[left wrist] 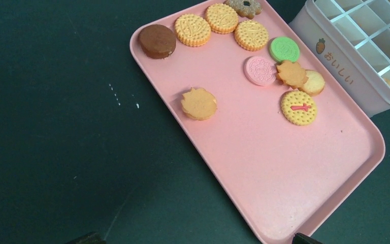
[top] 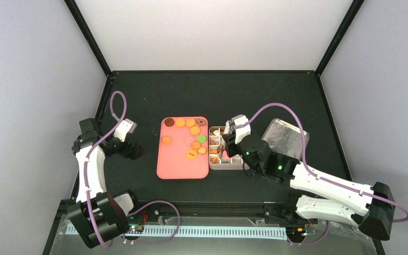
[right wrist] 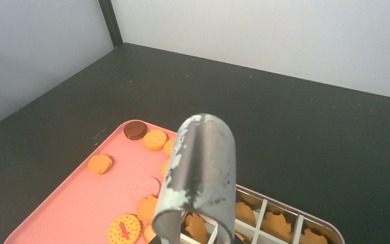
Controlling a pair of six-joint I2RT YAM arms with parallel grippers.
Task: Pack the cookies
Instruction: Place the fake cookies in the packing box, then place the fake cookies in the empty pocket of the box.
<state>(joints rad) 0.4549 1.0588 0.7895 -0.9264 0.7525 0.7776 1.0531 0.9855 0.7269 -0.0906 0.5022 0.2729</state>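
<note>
The right gripper (top: 228,142) is closed on the tongs (right wrist: 203,168) and hangs over the box (left wrist: 345,76). In its wrist view the tongs' worn metal bend stands upright, close to the lens. The tips are hidden below, so I cannot tell whether they hold anything. Under them the box's compartments hold orange leaf-shaped cookies (right wrist: 275,223), one to a cell where they show. A metal lid (top: 287,138) lies on the table (top: 191,90) just right of the box.

The left gripper (top: 137,151) is wide open and holds nothing. It hovers over the bare table left of the pink tray (left wrist: 264,168), facing it.

The tray lies touching the box's left side. The rest of the cookies lie loose at the tray's far end and along the box side: a brown one (left wrist: 157,40) in the far left corner, a row of orange rounds, a green, a pink and a few more orange. One orange flower shape (left wrist: 198,103) sits apart near the left rim.
</note>
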